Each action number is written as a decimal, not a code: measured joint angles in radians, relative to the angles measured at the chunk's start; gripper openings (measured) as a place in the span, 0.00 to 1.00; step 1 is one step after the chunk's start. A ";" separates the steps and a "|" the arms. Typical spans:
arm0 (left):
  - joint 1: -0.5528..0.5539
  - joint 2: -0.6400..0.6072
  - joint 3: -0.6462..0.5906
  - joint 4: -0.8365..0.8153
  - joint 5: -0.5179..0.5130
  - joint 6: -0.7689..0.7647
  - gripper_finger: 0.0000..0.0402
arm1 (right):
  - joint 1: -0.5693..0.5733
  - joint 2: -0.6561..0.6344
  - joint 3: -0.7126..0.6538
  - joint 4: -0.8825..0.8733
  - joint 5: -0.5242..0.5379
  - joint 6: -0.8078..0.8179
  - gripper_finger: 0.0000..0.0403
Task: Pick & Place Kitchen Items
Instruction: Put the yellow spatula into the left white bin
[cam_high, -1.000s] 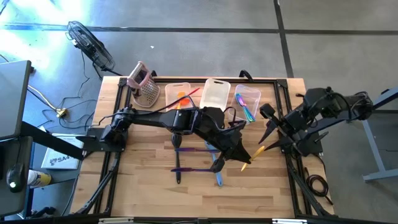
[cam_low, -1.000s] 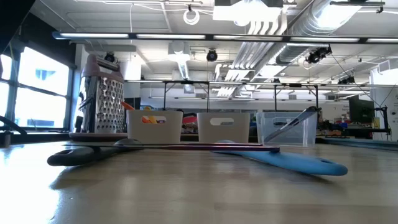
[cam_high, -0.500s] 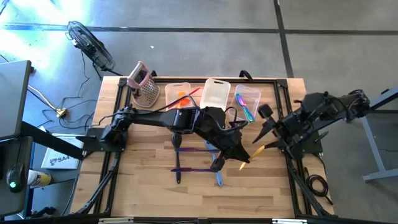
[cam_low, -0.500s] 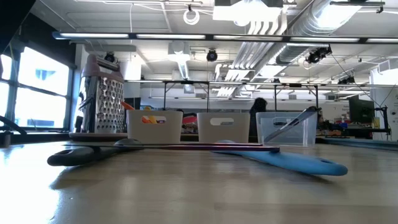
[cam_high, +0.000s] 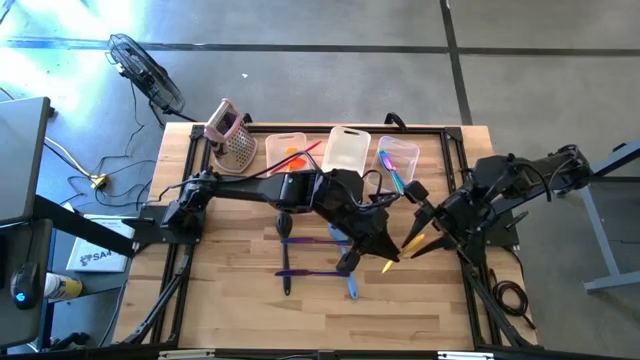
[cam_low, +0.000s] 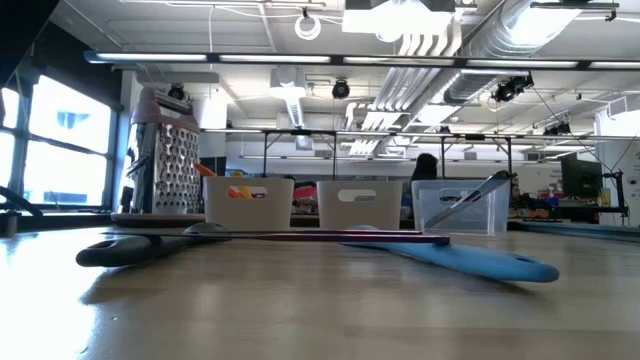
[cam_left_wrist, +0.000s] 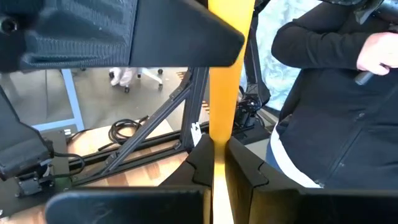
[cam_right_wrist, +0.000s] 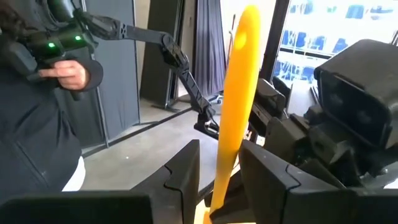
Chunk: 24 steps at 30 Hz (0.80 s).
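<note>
My left gripper (cam_high: 388, 252) reaches across the table's middle, above the table top, and is shut on a slim yellow utensil (cam_high: 403, 253). The utensil also shows in the left wrist view (cam_left_wrist: 219, 149). My right gripper (cam_high: 416, 240) is open right beside it, one finger on each side of the yellow utensil (cam_right_wrist: 235, 106); I cannot tell whether they touch it. Purple (cam_high: 305, 273), blue (cam_high: 350, 286) and dark (cam_high: 284, 228) utensils lie flat on the table. Further utensils lie in the left bin (cam_high: 288, 156) and the right bin (cam_high: 398, 165). My left gripper pinches the yellow utensil's narrow shaft (cam_left_wrist: 217, 163) between its two fingers (cam_left_wrist: 200, 163). The utensil sticks out past the fingertips toward my right arm. It is lifted clear of the table.
Three bins, two whitish and the right one clear, stand in a row at the far edge, the middle one (cam_high: 347, 150) between the other two. A metal grater with a pink handle (cam_high: 232, 135) stands at the far left. A person in dark clothing holding a controller (cam_left_wrist: 323, 112) stands beyond the table.
My right gripper has gone toward the table's left edge, up to my left gripper, and its open fingers now stand on either side of the yellow utensil. My left gripper keeps hold of the utensil, nearly still.
</note>
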<state>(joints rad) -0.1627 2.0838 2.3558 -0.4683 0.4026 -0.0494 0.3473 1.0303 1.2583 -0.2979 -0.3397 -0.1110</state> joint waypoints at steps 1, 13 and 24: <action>0.000 0.000 0.000 -0.004 0.000 0.000 0.02 | 0.000 0.000 0.000 -0.002 -0.001 0.001 0.26; 0.000 0.000 0.000 -0.015 0.037 0.000 0.02 | 0.000 0.056 0.000 0.056 -0.069 0.012 0.21; -0.002 0.000 0.000 -0.048 -0.028 -0.004 0.05 | 0.000 0.055 0.000 0.035 -0.049 0.003 0.04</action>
<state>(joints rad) -0.1645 2.0838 2.3558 -0.5165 0.3750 -0.0535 0.3470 1.0858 1.2583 -0.2626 -0.3886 -0.1081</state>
